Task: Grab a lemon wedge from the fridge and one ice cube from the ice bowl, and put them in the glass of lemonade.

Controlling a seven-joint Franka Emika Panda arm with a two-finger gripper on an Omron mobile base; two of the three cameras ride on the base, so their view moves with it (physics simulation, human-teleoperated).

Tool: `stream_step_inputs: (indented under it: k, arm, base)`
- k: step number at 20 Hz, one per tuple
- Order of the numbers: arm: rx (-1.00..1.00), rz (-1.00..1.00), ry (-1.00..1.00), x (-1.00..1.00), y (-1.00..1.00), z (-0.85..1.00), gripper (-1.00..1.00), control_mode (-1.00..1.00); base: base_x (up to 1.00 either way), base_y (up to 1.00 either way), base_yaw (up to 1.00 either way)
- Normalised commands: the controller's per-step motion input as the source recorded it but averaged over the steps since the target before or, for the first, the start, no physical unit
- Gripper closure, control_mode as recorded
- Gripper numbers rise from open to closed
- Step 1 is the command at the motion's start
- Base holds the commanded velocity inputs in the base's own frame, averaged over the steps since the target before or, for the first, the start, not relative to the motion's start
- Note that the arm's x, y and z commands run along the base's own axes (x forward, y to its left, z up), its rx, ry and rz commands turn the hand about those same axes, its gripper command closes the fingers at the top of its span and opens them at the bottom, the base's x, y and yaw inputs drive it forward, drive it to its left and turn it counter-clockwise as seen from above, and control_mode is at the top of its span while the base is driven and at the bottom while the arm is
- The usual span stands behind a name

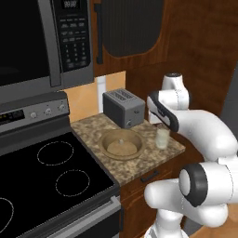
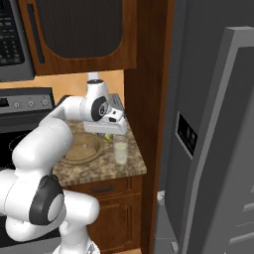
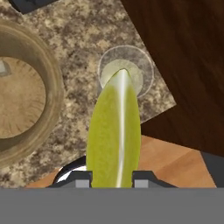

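A speckled granite counter (image 1: pixel 139 162) ran between a black stove (image 1: pixel 51 186) and the dark-grey fridge (image 2: pixel 208 149), under a wooden cabinet (image 2: pixel 79 34). Nearest the hand camera, the gripper (image 3: pixel 113 177) was clenched on the lemon wedge (image 3: pixel 114 131), the yellow-green slice standing up between its two tips with its pointed end leading. In the hand view that tip overlapped the rim of the glass of lemonade (image 3: pixel 127 72), which lay below and a little ahead, close to the counter's corner. Beside the glass sat the ice bowl (image 1: pixel 122 144), and a small pale ice cube (image 3: pixel 3 68) showed at its bottom. Behind the bowl stood a silver toaster (image 1: pixel 123 108) against the wall.

The step in hand looked like carrying the wedge over the glass. To do it well, the wedge's body, not just its tip, would need to hang squarely over the mouth before letting go, since the opening was narrow and the wedge long. Coming low over the rim, without knocking the glass towards the edge, would keep the slice from bouncing out.
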Motion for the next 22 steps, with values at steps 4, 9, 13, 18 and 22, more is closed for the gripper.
stream_step_inputs:
  k: [4, 9, 13, 18, 22]
  arm:
    - [0.0, 0.0, -0.07, 0.03, 0.0, -0.04, 1.0, -1.0]
    - [0.01, 0.0, -0.04, 0.28, 0.0, 0.07, 1.0, -1.0]
    - [0.0, 0.0, 0.01, 0.43, -0.11, -0.07, 1.0, -1.0]
    - [0.0, 0.0, 0.04, 0.26, -0.22, -0.43, 1.0, -1.0]
    - [0.0, 0.0, 0.0, 0.06, -0.04, -0.07, 1.0, -1.0]
  base:
    - [0.0, 0.0, 0.0]
    - [0.0, 0.0, 0.0]
    - [0.0, 0.0, 0.0]
    - [0.0, 0.0, 0.0]
    - [0.0, 0.0, 0.0]
